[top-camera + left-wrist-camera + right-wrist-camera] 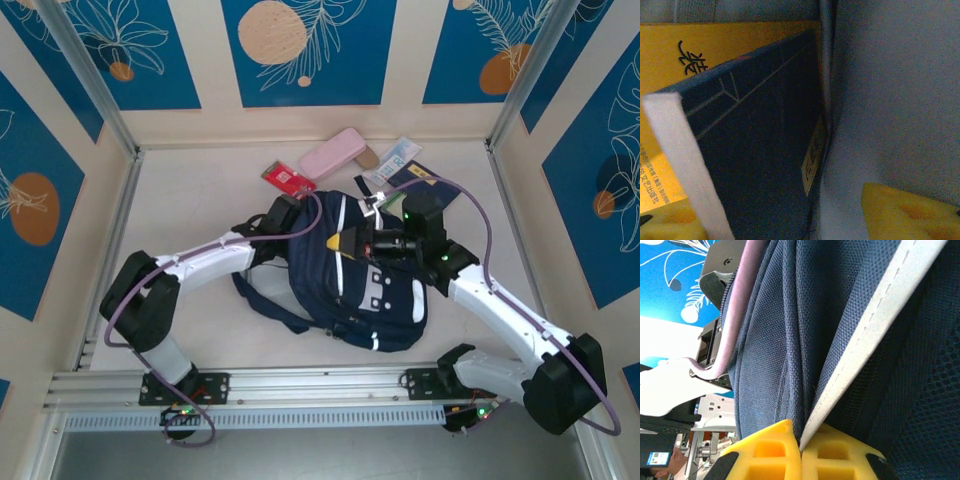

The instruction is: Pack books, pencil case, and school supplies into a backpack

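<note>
Left wrist: left jaws parted, gripping nothing, navy book (760, 150) against orange-yellow book (670, 60) | right wrist: right jaws clamped on backpack (770, 340) stripe | top external: pencil case (332, 152) at backpack's 12 o'clock

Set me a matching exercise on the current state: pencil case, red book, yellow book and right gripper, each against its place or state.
Things
1. pencil case
2. red book
3. yellow book
4. right gripper

Places or states
a. shut on backpack fabric
b. behind a navy book, inside the backpack
c. on the table, just beyond the left gripper
d. pink, on the table behind the backpack

Pairs: 1-d, 2-c, 3-b, 4-a
</note>
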Robot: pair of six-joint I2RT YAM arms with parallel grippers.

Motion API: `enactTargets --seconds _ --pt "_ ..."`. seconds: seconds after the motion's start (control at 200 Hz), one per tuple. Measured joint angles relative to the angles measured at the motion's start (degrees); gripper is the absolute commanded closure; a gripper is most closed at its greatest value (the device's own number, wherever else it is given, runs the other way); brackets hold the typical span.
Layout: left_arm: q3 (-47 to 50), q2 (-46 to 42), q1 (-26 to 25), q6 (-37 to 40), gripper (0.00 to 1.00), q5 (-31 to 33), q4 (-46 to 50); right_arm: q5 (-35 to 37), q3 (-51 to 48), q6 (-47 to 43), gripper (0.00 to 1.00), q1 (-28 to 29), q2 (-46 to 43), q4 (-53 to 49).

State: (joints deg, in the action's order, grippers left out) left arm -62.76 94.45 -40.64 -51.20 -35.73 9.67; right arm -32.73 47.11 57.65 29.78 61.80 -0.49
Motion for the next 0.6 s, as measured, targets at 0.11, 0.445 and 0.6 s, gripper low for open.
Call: enactTargets --seconds 0.11,0.445,0.6 --pt "-0.31 -2.73 0.5 2.34 0.34 0.85 4.61 0.39 0.0 -0.2 1.0 -0.22 -1.07 -1.2" --pt "6.47 -24.85 9.42 5.73 0.33 6.05 15.61 0.94 -0.02 -2.38 1.0 -2.27 -3.82 -6.51" --pt "5.62 -33.27 13.09 7.48 0.33 15.13 25.81 2.19 1.4 -4.09 1.0 -1.38 -1.4 -10.91"
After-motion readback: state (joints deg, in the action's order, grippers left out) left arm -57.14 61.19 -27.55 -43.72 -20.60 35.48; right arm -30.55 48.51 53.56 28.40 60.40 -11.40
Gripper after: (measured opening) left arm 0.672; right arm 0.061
